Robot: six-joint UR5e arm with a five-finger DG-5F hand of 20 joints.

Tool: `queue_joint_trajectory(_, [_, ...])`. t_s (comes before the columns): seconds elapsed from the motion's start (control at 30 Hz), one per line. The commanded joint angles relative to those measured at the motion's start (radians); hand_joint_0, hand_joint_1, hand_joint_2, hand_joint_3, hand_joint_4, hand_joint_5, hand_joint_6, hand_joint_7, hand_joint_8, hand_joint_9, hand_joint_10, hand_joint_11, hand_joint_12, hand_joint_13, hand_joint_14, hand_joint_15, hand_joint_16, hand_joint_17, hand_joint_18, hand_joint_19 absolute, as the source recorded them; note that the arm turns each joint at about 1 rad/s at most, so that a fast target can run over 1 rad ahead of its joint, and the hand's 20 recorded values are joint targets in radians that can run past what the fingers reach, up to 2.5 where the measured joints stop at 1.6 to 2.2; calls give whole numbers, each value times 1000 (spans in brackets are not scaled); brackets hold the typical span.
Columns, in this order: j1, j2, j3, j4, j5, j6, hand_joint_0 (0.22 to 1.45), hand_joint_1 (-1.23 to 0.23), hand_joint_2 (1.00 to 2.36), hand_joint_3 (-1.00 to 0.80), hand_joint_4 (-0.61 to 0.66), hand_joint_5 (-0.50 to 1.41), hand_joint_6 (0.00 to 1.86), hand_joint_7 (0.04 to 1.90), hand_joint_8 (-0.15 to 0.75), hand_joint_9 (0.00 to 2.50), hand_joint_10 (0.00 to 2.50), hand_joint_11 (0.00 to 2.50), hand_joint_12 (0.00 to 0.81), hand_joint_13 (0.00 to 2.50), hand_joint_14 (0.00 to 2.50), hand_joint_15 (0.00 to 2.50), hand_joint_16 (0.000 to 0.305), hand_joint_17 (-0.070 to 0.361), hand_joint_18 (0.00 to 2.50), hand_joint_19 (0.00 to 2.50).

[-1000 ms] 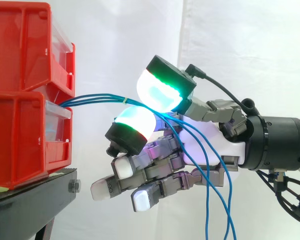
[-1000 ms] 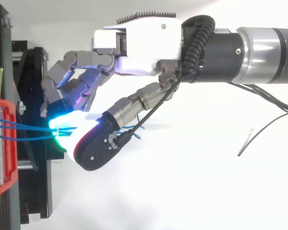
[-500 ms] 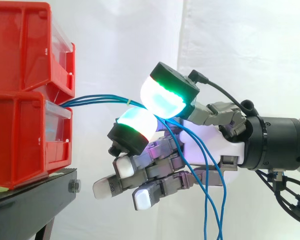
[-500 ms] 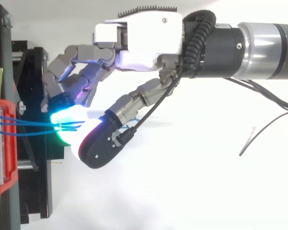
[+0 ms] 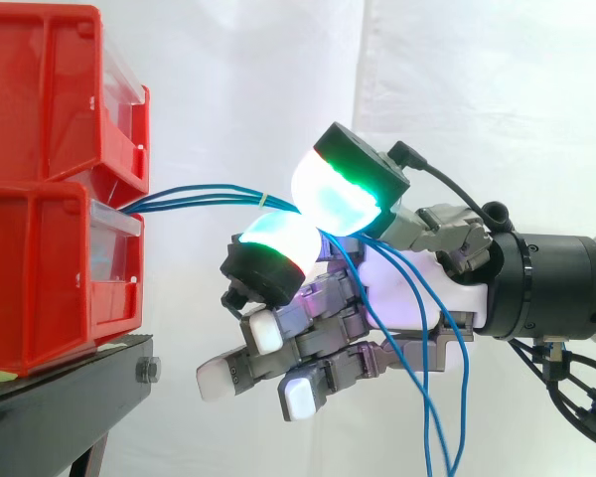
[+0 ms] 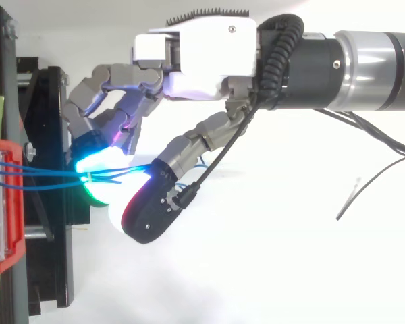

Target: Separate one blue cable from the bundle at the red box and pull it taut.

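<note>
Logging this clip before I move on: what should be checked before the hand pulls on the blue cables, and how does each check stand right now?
1. The blue cables leave the red box: ok.
2. The hand pinches the cables between two glowing pads, just past the small tie: ok.
3. One cable alone in the pinch: cannot tell; the pads hide the strands there.
4. The run from box to hand is taut: not ok, it bows upward.
5. The lower fingers are apart from the black stand: ok.
</note>
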Motion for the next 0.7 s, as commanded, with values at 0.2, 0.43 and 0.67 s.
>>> queue_joint_trajectory(0.2, [-3, 0, 1, 2, -10, 0, 557, -648, 1000, -500, 50, -102, 866, 1168, 356, 1044, 22, 680, 387, 648, 12, 328, 48, 109, 844, 578])
queue_joint_trajectory(0.43, [-6, 0, 1, -1, -22, 0, 623, -557, 1000, -500, -18, -101, 853, 1200, 342, 1042, 20, 679, 378, 660, 13, 351, 47, 106, 847, 626])
queue_joint_trajectory(0.67, [-10, 0, 9, -1, -26, 0, 637, -718, 1008, -407, 25, -107, 835, 1245, 356, 1041, 21, 704, 387, 657, 14, 355, 48, 107, 851, 626])
